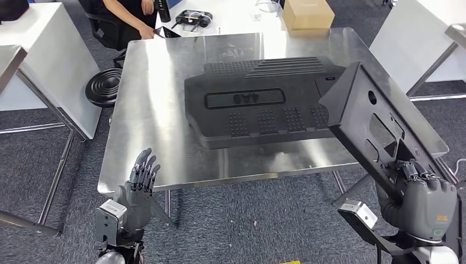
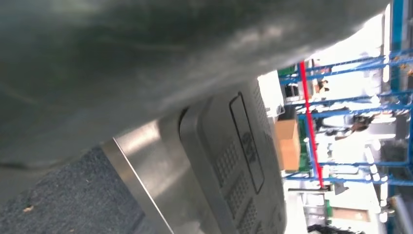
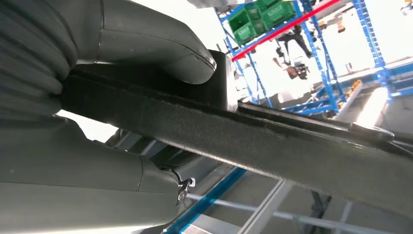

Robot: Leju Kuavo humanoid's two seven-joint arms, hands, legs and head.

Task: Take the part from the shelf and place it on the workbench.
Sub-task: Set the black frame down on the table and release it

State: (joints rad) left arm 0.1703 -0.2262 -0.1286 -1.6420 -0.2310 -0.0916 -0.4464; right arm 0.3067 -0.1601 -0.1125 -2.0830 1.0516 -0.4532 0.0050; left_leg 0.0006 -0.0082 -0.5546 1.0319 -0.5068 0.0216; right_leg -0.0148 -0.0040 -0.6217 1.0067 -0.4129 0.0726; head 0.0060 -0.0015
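My right hand [image 1: 420, 190] grips the near end of a dark flat part [image 1: 373, 124], thumb and fingers clamped on its edge. I hold it tilted over the right side of the steel workbench [image 1: 159, 110], its long axis running from my hand up and away to the left, far end raised above the tabletop. A large black cover [image 1: 258, 104] already lies flat on the bench. My left hand [image 1: 140, 184] holds nothing, fingers apart, at the bench's near left edge. A closed cardboard box [image 1: 308, 14] sits beyond the far edge.
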